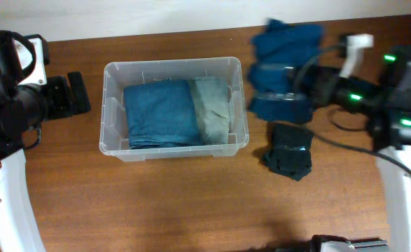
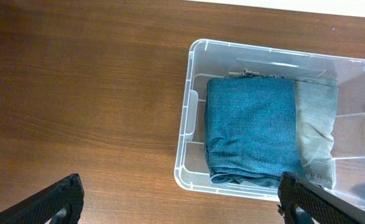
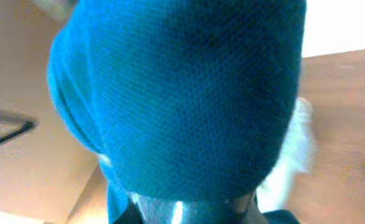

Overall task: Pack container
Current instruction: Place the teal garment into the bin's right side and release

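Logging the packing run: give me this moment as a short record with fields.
container: clear bin, open, mid-table
inside: folded blue denim garment beside a paler folded garment
left gripper: open, empty, left of the container
right gripper: right of the container, holding a blue garment, jaws hidden
loose: dark garment crumpled on the table, outside the container
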Controlling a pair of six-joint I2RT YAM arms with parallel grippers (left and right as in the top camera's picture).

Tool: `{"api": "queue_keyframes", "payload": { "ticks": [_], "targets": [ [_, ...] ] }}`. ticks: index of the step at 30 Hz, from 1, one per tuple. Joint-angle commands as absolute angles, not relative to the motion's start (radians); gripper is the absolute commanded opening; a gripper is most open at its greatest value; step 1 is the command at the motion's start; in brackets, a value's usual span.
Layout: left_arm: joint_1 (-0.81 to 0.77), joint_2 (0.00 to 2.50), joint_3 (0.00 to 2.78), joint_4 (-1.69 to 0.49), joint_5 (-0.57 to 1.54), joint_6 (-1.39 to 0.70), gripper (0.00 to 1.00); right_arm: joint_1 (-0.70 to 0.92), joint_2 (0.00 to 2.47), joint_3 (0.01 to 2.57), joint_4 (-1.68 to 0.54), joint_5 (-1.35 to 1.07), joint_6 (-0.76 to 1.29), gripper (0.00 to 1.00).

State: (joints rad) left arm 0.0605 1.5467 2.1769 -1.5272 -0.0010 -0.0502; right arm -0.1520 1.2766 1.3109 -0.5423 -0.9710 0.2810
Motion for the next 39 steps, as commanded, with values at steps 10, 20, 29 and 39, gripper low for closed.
{"api": "queue_keyframes", "payload": {
  "ticks": [10,20,29,39],
  "targets": [
    [0.062,1.55,2.178,-1.528,-0.007,-0.06,0.99,0.222,1.6,1.324,-0.354,-0.719,0.452,0.04],
    [0.062,1.55,2.178,-1.528,-0.007,-0.06,0.99,0.247,1.823,1.325,-0.253,-0.619,0.481,0.29],
    [0.062,1.55,2.178,-1.527,-0.007,-0.06,1.0,0.24,1.598,1.353,-0.408,-0.444,0.48,0.77],
    [0.062,1.55,2.178,-1.528,-0.007,-0.06,0.99,0.054,1.413,1.354,-0.641,-0.279,0.48,0.92]
  ]
}}
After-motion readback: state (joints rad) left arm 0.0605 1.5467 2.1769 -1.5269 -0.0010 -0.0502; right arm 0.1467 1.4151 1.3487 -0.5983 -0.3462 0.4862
